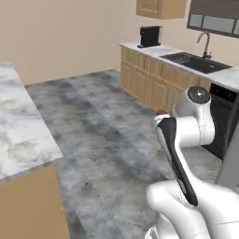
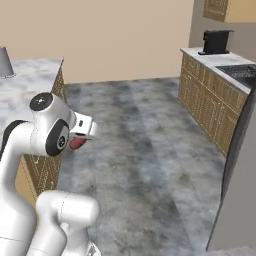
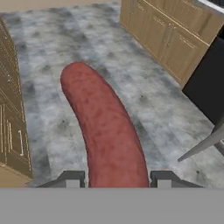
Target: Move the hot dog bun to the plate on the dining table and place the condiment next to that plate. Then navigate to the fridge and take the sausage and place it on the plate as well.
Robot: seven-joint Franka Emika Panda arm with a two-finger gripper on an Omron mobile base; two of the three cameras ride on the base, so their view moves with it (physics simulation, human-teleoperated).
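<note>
Gripper [image 3: 117,177] clenched on the sausage [image 3: 105,127], which runs from the jaws toward 11 o'clock above bare floor [image 3: 144,92]; held clear for carriage to the plate, I judge.

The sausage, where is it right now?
The sausage is clamped in the gripper, carried in the air above the grey kitchen floor; in the hand view it runs up the middle between the two fingertips.

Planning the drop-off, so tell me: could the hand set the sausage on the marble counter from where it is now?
Probably not yet. The hand, shut on the sausage, is held close by the arm over open floor, and the marble counter lies well off to the left. Nothing blocks the way, but the base likely must drive closer.
</note>
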